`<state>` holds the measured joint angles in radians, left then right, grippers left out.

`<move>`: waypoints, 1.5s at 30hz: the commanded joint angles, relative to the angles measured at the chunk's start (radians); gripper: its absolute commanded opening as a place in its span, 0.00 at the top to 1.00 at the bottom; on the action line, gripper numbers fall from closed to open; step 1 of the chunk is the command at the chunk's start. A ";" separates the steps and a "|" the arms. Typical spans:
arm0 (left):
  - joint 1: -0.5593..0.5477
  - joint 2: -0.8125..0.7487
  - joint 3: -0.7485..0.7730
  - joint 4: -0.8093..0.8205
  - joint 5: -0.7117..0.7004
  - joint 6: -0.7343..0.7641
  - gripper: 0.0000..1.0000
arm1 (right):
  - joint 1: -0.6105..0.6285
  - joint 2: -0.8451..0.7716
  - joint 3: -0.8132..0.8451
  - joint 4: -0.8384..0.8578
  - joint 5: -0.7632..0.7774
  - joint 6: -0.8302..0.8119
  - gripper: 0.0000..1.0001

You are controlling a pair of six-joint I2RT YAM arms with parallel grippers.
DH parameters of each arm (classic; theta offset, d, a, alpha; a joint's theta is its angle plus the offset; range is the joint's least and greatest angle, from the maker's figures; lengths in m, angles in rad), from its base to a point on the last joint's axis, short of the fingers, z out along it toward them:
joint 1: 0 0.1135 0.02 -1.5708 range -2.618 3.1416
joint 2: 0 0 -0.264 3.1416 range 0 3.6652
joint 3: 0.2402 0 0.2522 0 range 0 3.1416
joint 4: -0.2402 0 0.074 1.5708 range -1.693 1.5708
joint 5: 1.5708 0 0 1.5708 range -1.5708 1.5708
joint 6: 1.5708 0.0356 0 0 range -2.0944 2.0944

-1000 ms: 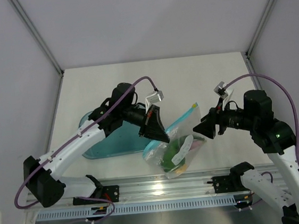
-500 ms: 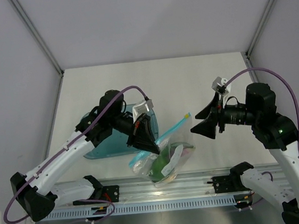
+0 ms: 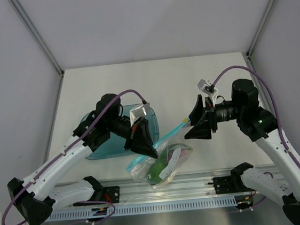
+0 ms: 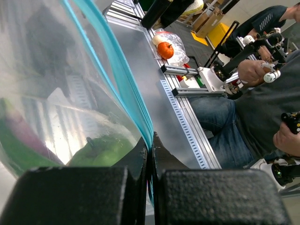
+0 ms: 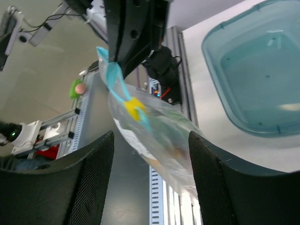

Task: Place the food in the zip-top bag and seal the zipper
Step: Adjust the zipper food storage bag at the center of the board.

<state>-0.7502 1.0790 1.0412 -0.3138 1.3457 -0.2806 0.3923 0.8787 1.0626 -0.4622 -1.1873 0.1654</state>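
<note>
The zip-top bag (image 3: pixel 163 163) hangs crinkled at the table's near edge, held by its zipper (image 3: pixel 169 137). My left gripper (image 3: pixel 150 151) is shut on that teal strip; in the left wrist view the jaws (image 4: pixel 150 143) pinch the zipper (image 4: pixel 117 70) edge-on. Inside the bag (image 4: pixel 56 93) I see the green vegetable (image 4: pixel 105 150) and a purple piece (image 4: pixel 23 133); the third piece is unclear. My right gripper (image 3: pixel 188 129) stands open just right of the zipper's far end. In the right wrist view the bag (image 5: pixel 168 136) and its yellow slider (image 5: pixel 133 108) lie beyond the spread fingers (image 5: pixel 89 178).
A translucent teal tray (image 3: pixel 102 147) sits on the table behind the left arm, also in the right wrist view (image 5: pixel 262 84). An aluminium rail (image 3: pixel 200 182) runs along the near edge, below the bag. The enclosure's walls close in left, right and back.
The left arm has pulled the bag leftward and nearer, toward the rail. The right gripper has moved left toward the zipper's far end, jaws staying apart.
</note>
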 commanded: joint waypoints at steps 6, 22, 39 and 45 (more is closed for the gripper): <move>0.005 -0.019 -0.015 0.166 0.040 -0.095 0.99 | 0.111 0.029 -0.035 0.174 -0.090 0.092 0.46; 0.000 0.051 -0.041 -0.033 -0.262 0.061 0.83 | 0.042 -0.037 -0.124 0.171 0.230 0.181 1.00; -0.081 0.038 0.075 0.275 -0.822 -0.029 0.19 | 0.215 -0.023 -0.182 0.148 0.399 0.186 1.00; -0.100 0.134 0.161 0.277 -0.833 -0.071 0.23 | 0.255 -0.033 -0.176 0.122 0.448 0.195 1.00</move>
<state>-0.8429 1.1664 1.1645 -0.0639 0.5629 -0.3183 0.6292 0.8642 0.8604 -0.3431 -0.7860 0.3485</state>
